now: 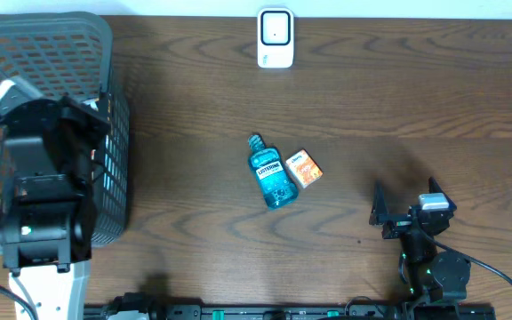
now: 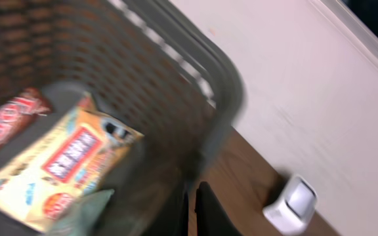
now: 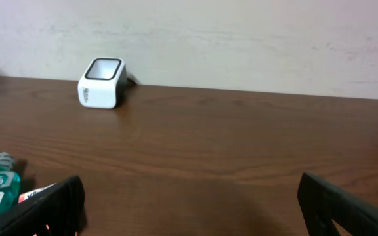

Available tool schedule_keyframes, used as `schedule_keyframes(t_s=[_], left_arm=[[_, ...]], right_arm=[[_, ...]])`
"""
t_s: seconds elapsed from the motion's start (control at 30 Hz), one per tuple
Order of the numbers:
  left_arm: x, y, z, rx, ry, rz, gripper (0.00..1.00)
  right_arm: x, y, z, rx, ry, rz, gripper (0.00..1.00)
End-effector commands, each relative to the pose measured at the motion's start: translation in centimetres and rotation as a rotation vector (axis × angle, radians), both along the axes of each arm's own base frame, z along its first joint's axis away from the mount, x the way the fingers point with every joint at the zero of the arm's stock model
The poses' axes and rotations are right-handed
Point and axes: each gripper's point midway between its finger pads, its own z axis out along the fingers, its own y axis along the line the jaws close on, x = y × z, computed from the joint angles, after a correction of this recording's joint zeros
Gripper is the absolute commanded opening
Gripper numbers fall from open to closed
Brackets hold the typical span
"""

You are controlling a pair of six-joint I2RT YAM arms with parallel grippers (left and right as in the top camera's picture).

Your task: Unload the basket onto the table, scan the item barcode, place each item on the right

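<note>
Over the grey basket (image 1: 114, 133) at the counter's (image 1: 398, 89) left end, the left tool (image 2: 194, 211) hangs clenched on nothing visible. Below it a pale snack packet (image 2: 64, 164) lies inside the basket, though the wrist view is blurred. The right tool (image 3: 190, 190) sits released, jaws wide, low at the near right. A mouthwash bottle (image 1: 272, 175) and a small orange box (image 1: 305, 168) lie just beside each other mid-counter, well apart from the scanner (image 1: 275, 37) at the far edge. If the packet is the item meant, the left tool should probably spread its jaws before dropping. It should then take the packet by an edge so no printed face is covered, and turn the barcode toward the scanner's window.
</note>
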Motion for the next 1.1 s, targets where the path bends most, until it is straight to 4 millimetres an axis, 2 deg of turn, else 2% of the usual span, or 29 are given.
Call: schedule_keyframes(t_s=[0.0,0.03,0.1,0.33,0.4,0.47,0.53,0.63,0.77,0.87,0.97,1.07], left_arm=[[0.5,-2.9,0.6,0.061,-0.012,-0.116,0.07],[0.6,-3.7,0.8,0.075,-0.022,-0.14,0.07],[0.6,-4.1,1.2,0.1,-0.032,-0.126,0.07],[0.3,-2.9,1.9,0.137,-0.051,-0.053,0.08],[0.1,-2.5,2.2,0.136,-0.062,-0.039,0.17],[-0.2,-1.7,2.4,0.139,-0.066,-0.008,0.45],[-0.5,-0.5,2.5,0.15,-0.065,0.043,0.67],[-0.9,1.0,2.5,0.152,-0.06,0.1,0.87],[-1.7,2.2,2.2,0.099,-0.06,0.161,0.93],[-2.4,2.3,2.5,0.096,-0.066,0.165,0.97],[-3.2,2.3,3.1,0.094,-0.086,0.166,1.0],[-3.7,2.3,3.3,0.094,-0.091,0.166,0.98]], right_arm=[[0.0,0.0,-0.2,-0.015,0.004,0.0,0.99],[0.0,0.0,-0.2,-0.015,0.004,0.0,0.99],[0.0,0.0,-0.2,-0.015,0.004,0.0,0.99],[0.0,0.0,-0.2,-0.015,0.004,0.0,0.99],[0.0,0.0,-0.2,-0.015,0.004,0.0,0.99],[0.0,0.0,-0.2,-0.015,0.004,0.0,0.99],[0.0,0.0,-0.2,-0.015,0.004,0.0,0.99],[0.0,0.0,-0.2,-0.015,0.004,0.0,0.99],[0.0,0.0,-0.2,-0.015,0.004,0.0,0.99],[0.0,0.0,-0.2,-0.015,0.004,0.0,0.99],[0.0,0.0,-0.2,-0.015,0.004,0.0,0.99],[0.0,0.0,-0.2,-0.015,0.004,0.0,0.99]])
